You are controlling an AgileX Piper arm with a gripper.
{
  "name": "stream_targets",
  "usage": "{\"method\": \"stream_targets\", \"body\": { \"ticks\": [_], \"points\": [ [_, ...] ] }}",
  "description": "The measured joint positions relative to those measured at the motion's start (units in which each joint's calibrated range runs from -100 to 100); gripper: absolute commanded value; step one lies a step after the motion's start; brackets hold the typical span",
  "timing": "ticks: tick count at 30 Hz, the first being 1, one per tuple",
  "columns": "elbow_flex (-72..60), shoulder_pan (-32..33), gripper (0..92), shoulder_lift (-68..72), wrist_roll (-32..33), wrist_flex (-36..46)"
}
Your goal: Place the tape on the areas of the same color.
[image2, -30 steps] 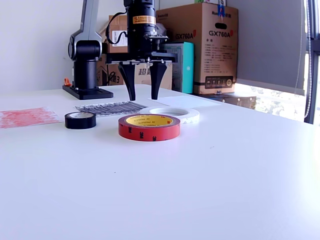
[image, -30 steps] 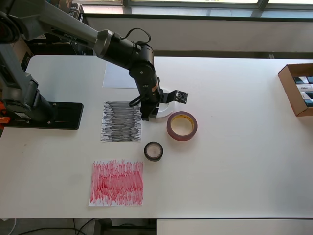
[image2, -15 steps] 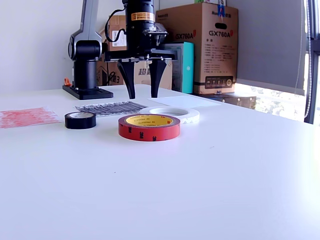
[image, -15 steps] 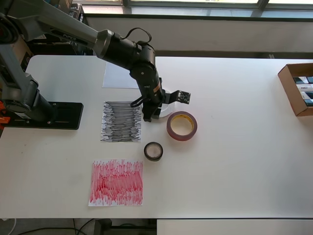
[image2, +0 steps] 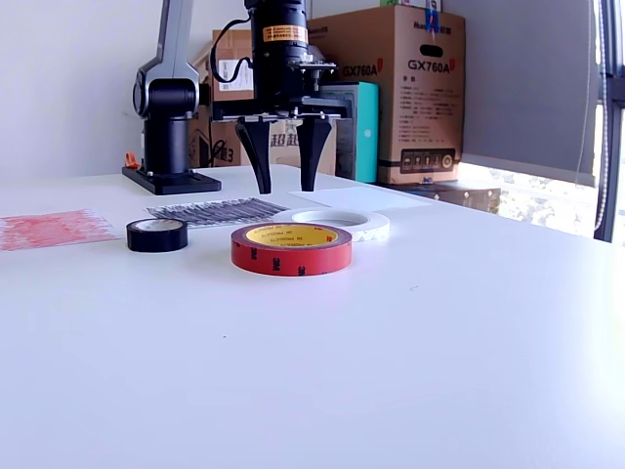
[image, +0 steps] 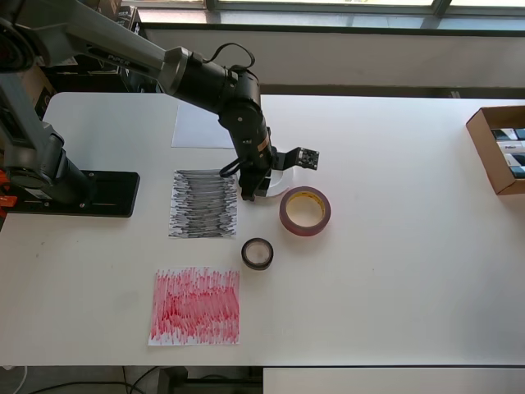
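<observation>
While the arm reaches in from the upper left of the overhead view, its gripper (image2: 286, 186) hangs above the white tape roll (image2: 340, 224), fingers (image2: 262, 166) spread wide and empty, tips pointing down and clear of the bench (image2: 410, 332). That white roll lies flat near the frame centre of the overhead view, mostly hidden under the wrist. Just beside it, lower right, sits the maroon tape roll (image: 304, 211) with its yellowish core. The small black tape roll (image: 257, 254) lies below both, apart from them. Left of the rolls is the black-scribbled sheet (image: 203, 204); the red-scribbled sheet (image: 196, 305) lies in the lower left, and the plain white sheet (image: 197, 129) sits above the black one, partly under the arm. None of the rolls rests on a sheet.
</observation>
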Motion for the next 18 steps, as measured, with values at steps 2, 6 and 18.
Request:
{"method": "stream_targets", "body": {
  "ticks": [2,6,18],
  "points": [
    [0.0,0.0,54.8,0.4,0.0,0.0],
    [0.3,0.0,54.8,0.4,0.0,-1.8],
    [0.7,-0.8,54.8,3.2,0.0,-2.9]
  ]
}}
